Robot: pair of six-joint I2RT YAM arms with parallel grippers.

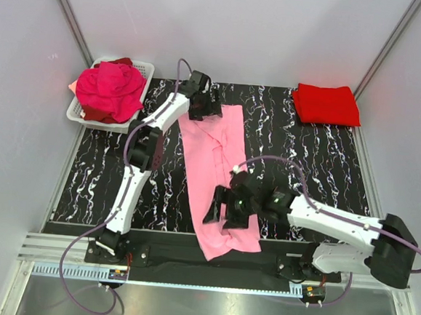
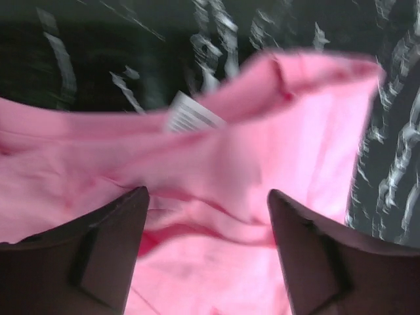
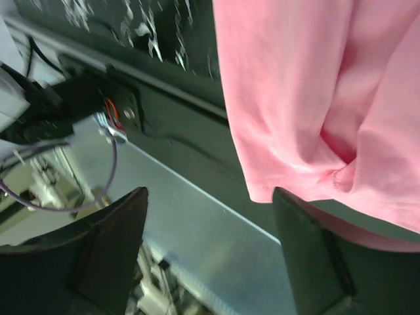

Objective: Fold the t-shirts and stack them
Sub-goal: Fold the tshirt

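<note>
1. Pink t-shirt lies as one long strip down the middle of the table. In the top view its long axis runs close to 12-to-6 o'clock, with the far end leaning toward 11 and the near end reaching the table's front edge.
2. The left gripper sits over the far, collar end. In its wrist view the neck label shows at about 12 o'clock from the fingers. They stand wide apart, with cloth below them and nothing pinched.
3. The right gripper hovers over the near end, toward 6 o'clock along the strip from the left one. Its fingers are also spread wide and hold nothing. In its wrist view the hem lies toward 1 o'clock, off to one side rather than between the fingers.
4. Each arm therefore has its own end of the strip. I judge the coming fold to run along that 12-to-6 line, one end carried over the other. The left gripper looks ready to close on the collar end. The right gripper would first need to shift toward the hem.
5. A folded red t-shirt rests at the 1 o'clock corner, well apart from the strip. The magenta t-shirts are heaped in the basket at 10 o'clock, nearer the left arm.
</note>
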